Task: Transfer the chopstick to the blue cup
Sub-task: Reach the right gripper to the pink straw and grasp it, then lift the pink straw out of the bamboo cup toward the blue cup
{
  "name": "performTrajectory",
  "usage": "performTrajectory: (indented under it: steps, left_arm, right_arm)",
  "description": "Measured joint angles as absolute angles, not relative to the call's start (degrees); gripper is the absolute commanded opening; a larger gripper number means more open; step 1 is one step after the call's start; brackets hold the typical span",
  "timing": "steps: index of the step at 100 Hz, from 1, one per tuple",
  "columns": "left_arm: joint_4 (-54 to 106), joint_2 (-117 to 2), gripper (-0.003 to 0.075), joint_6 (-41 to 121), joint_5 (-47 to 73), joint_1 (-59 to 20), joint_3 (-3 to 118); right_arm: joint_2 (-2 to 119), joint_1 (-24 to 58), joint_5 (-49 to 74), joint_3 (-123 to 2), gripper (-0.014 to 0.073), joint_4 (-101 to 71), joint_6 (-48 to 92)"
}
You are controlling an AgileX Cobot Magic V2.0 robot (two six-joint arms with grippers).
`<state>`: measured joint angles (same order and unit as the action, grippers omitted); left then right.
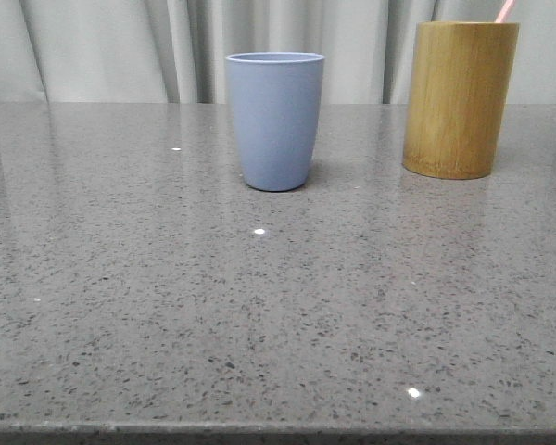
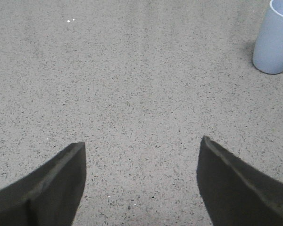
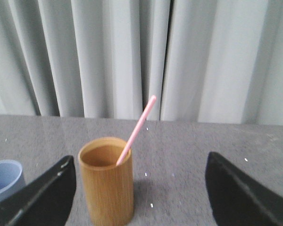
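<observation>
A pale pink chopstick (image 3: 137,129) leans in the tan bamboo holder (image 3: 106,180); only its tip (image 1: 505,10) shows in the front view, above the holder (image 1: 459,98) at the back right. The blue cup (image 1: 275,119) stands upright at the back middle of the table; it also shows in the left wrist view (image 2: 275,40) and the right wrist view (image 3: 4,178). My left gripper (image 2: 142,147) is open and empty over bare table, well short of the cup. My right gripper (image 3: 140,162) is open and empty, with the holder just beyond its jaws. Neither gripper shows in the front view.
The grey speckled stone table (image 1: 259,306) has its front edge at the bottom of the front view. A pale pleated curtain (image 3: 132,52) hangs behind the table's far edge.
</observation>
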<state>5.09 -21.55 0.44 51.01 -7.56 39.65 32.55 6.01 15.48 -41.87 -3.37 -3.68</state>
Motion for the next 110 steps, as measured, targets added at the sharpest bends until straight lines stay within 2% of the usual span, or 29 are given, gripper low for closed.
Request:
performTrajectory:
  steps: [38, 86, 110]
  left_arm:
    - [5.09, -21.55, 0.0482, 0.44, 51.01, -7.56, 39.65]
    - [5.09, -21.55, 0.0482, 0.44, 51.01, -7.46, 39.65]
    - [5.09, -21.55, 0.0482, 0.44, 51.01, -7.46, 39.65]
  right_arm:
    - [56.94, 6.01, -8.43, -42.01, 0.0569, -7.63, -5.44]
    - [77.70, 6.01, -13.40, -53.74, 0.0569, -8.31, -11.80]
    - [82.60, 6.01, -18.01, -55.23, 0.0482, -8.41, -14.58]
